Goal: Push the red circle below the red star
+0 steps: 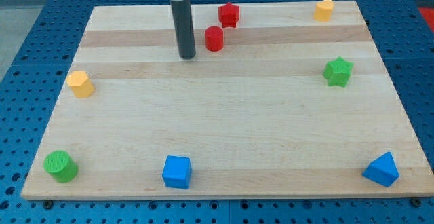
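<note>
The red circle (214, 39), a short cylinder, stands on the wooden board near the view's top, just below and slightly left of the red star (229, 14). The two are close but apart. My tip (187, 56) rests on the board to the left of the red circle and a little lower, with a small gap between them. The dark rod rises straight up from it to the view's top edge.
A yellow block (324, 9) at top right, a green star (338, 72) at right, a yellow block (81, 84) at left, a green circle (60, 166) at bottom left, a blue cube (177, 172) at bottom, a blue block (382, 169) at bottom right. The board's edge (224, 197) runs along the bottom.
</note>
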Controlling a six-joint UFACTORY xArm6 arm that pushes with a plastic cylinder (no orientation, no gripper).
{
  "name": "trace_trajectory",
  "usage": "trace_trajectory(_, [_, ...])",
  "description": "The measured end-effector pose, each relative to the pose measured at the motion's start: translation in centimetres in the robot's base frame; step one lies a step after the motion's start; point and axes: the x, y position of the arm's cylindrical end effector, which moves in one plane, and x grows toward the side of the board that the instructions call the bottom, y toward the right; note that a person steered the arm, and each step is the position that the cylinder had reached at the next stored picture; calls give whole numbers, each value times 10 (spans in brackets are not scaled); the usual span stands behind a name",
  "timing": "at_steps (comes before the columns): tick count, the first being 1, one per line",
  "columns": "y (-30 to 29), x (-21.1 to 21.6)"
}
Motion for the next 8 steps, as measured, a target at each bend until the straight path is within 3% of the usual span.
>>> trace_trajectory(8, [52, -41])
